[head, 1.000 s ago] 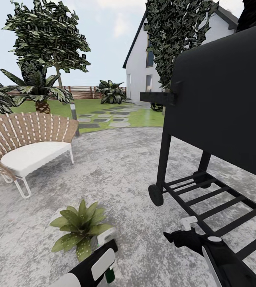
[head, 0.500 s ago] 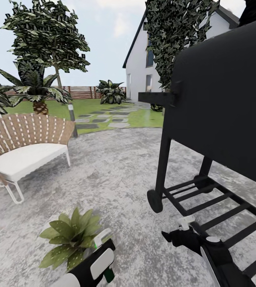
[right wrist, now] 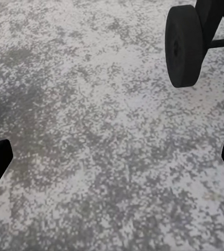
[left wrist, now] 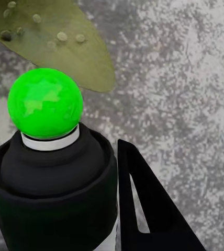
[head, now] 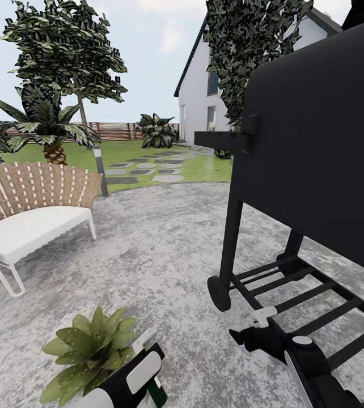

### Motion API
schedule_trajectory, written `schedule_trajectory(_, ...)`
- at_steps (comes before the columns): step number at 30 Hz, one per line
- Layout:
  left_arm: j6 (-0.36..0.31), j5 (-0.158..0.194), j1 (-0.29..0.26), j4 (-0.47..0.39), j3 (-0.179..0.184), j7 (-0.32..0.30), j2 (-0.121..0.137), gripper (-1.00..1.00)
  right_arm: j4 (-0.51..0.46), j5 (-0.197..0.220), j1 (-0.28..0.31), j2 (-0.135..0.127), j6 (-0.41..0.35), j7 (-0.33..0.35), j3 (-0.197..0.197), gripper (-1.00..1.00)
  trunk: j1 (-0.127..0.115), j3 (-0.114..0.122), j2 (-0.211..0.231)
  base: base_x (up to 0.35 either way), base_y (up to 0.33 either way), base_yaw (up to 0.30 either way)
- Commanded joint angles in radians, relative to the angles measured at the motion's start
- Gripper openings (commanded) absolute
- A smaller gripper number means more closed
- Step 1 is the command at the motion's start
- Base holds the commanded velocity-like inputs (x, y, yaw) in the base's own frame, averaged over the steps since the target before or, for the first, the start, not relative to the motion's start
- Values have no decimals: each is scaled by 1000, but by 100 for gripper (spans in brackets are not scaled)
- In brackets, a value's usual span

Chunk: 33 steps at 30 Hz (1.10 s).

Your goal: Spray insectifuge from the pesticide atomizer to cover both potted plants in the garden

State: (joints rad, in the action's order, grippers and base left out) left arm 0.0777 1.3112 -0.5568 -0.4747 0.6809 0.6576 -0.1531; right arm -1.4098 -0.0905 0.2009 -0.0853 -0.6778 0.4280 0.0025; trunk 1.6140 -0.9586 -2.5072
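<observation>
**A:** Starting at the left, where does the job stand?

**B:** The potted plant (head: 85, 354) with broad speckled leaves sits on the stone patio (head: 165, 243), low and close. The left claw (head: 148, 371) is just beside it, clamped on the spray bottle (left wrist: 52, 188). In the left wrist view the bottle's dark shoulder and a bright green ball at its head lie between the fingers (left wrist: 154, 209), with one speckled leaf beyond.

**A:** So how should the spraying go?

**B:** I'd judge the head needs to point squarely at the middle of the leaves, then sweep across so the outer leaves get covered too. Aiming past that one leaf would wet only stone.

**A:** And further right?

**B:** The right claw (head: 255, 334) is spread wide and holds nothing, hanging near the black grill (head: 318, 158) and its wheel (right wrist: 184, 46). Best keep it clear of that frame.
</observation>
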Motion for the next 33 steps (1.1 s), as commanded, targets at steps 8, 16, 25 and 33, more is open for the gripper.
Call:
schedule_trajectory(8,-5,5,0,-12,3,70,-3,-100,-3,0,-1,-1,8,1,43,100,0,0,0,2,0,0)
schedule_trajectory(16,-10,2,0,-62,10,-32,-1,-100,-4,0,-2,-1,3,1,38,100,0,0,0,-124,0,0)
schedule_trajectory(25,-60,-9,0,-214,3,153,9,-100,-8,0,-2,-4,5,1,33,100,0,0,0,30,10,0)
schedule_trajectory(33,28,-6,0,-243,1,296,4,-100,-6,0,-1,-1,6,0,40,100,0,0,0,158,-14,0)
